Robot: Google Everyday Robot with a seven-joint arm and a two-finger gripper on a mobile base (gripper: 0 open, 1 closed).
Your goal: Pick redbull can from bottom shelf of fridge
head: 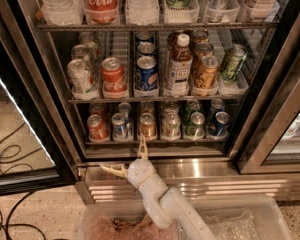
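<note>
The fridge (25, 49) stands open with wire racks of drinks. Its bottom shelf (155, 142) holds six lanes of cans. The redbull can (119, 126), slim, blue and silver, stands at the front of the second lane from the left, between a red can (96, 127) and an orange can (147, 126). A second slim can stands behind it. My gripper (126, 159) is open and empty, below the shelf's front edge, in front of the steel base panel (215, 176). One fingertip (142, 145) points up just under the orange can's lane, to the right of the redbull can.
The middle shelf holds cans and a brown bottle (179, 66). The open glass door (20, 134) stands at the left, with cables (10, 154) on the floor. A second cooler's frame (270, 129) is at the right. A clear plastic bin (240, 216) sits below my arm.
</note>
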